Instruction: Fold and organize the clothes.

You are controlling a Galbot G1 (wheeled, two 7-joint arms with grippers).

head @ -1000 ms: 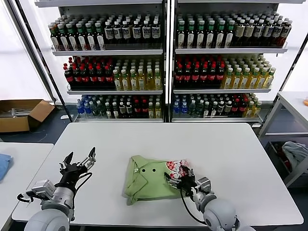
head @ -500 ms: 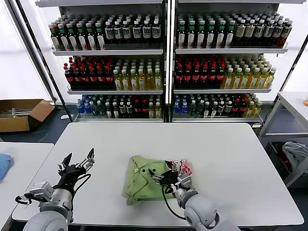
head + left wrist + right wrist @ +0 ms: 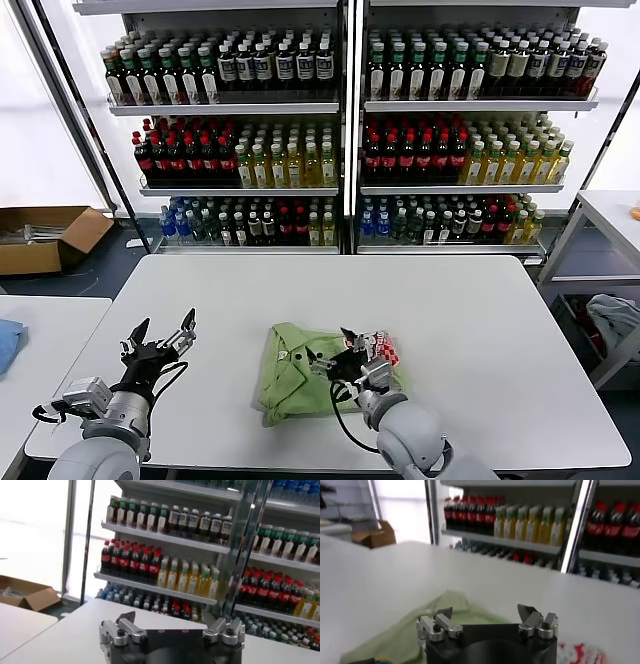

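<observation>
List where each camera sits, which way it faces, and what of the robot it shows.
Head view: high, looking down at white table, green shirt, bottle shelves; shows open left gripper and open right gripper over the shirt.
Left wrist: faces shelves; own fingers.
Right wrist: low over the shirt; own fingers.
All share the shelves.

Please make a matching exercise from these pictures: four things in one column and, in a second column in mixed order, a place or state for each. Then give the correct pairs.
Things:
1. shirt
2. left gripper
3. right gripper
4. cardboard box

Places or states:
A. open, over the bare table at the robot's left
B. on the floor beside the shelves
C. open, above the green cloth
D. lying partly folded on the table

Pairs: 1-D, 2-A, 3-C, 4-B
</observation>
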